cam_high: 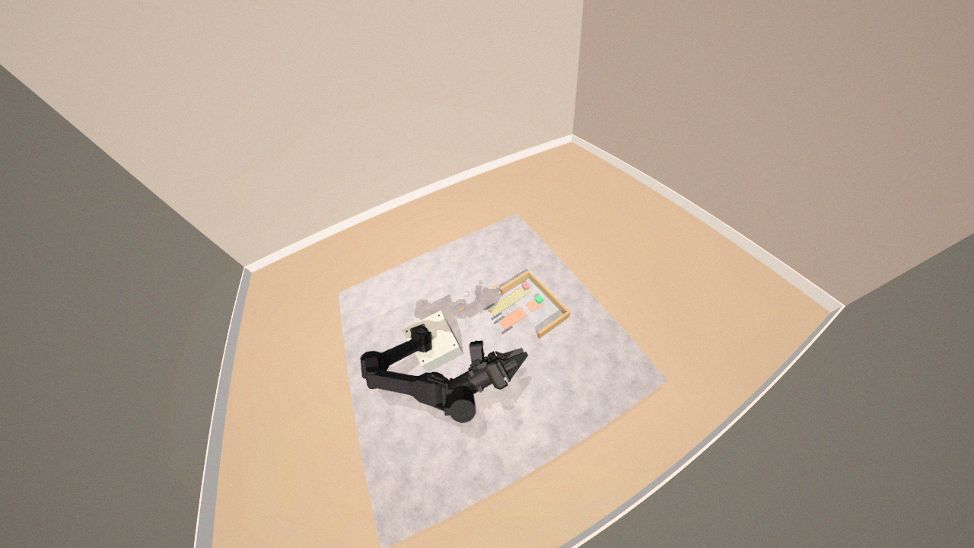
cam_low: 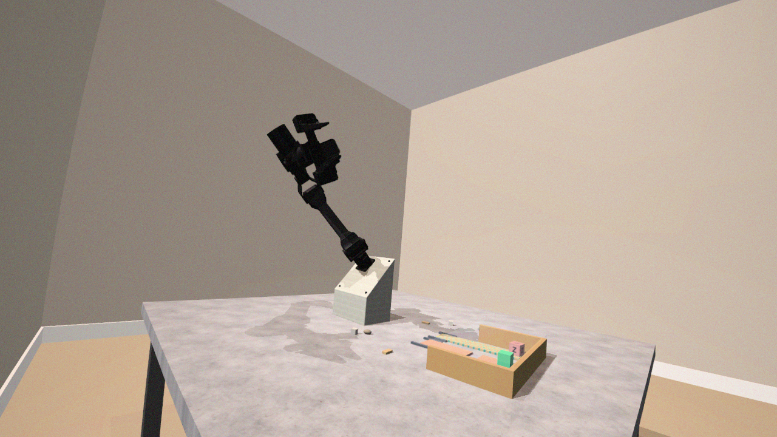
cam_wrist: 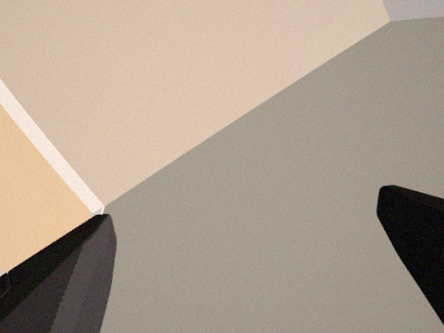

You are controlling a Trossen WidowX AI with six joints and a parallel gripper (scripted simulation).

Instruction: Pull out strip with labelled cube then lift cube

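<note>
A pink cube (cam_high: 526, 286) (cam_low: 516, 348) marked Z stands by the inner end of a yellow patterned strip (cam_high: 509, 301) (cam_low: 467, 344) that looks unbroken; whether it rests fully on the strip is too small to tell. A green cube (cam_high: 539, 299) (cam_low: 505, 359) stands by a short orange piece (cam_high: 533, 306). A gap separates that piece from a longer orange piece (cam_high: 513, 318). My gripper (cam_high: 520, 359) (cam_low: 334, 141) (cam_wrist: 250, 214) is open and empty, high above the table and away from the strips. The wrist view shows only walls and floor between and around its fingers.
A wooden frame (cam_high: 549, 293) (cam_low: 470, 374) walls the strips in, with an opening toward the arm's base (cam_high: 446, 347) (cam_low: 350, 307). Dark rods (cam_low: 419, 343) stick out there. A small orange block (cam_low: 386, 351), a pebble (cam_low: 367, 331) and a white bit (cam_low: 354, 331) lie on the table.
</note>
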